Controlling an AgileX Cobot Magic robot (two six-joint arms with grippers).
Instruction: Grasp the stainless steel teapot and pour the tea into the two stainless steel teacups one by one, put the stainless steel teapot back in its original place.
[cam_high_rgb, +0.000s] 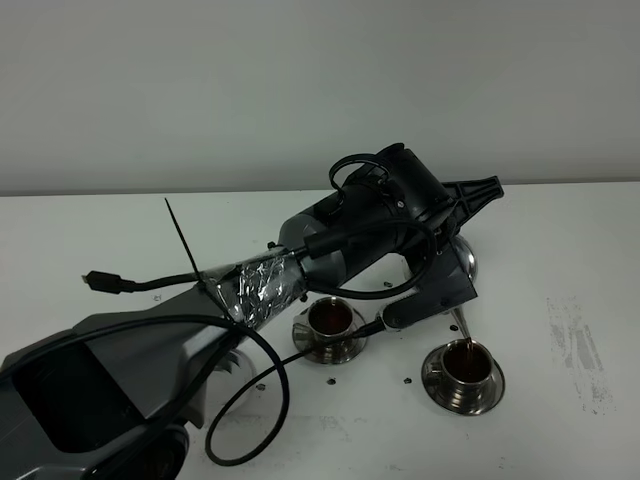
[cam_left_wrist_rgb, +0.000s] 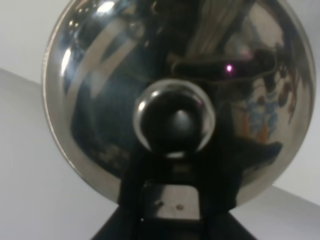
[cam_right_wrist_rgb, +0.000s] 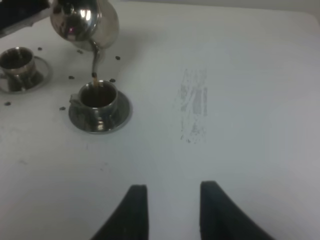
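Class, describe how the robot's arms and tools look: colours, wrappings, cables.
The left arm is grey and black, one section wrapped in crinkled silver foil, with black cables and a black zip tie. The right tool has two black fingers.

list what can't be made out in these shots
- how the left gripper grips the teapot handle: the arm hides it in exterior high, the lid fills left wrist
- tea left in the teapot: hidden by its steel walls
- right gripper: only fingertips, cut off by right wrist edge
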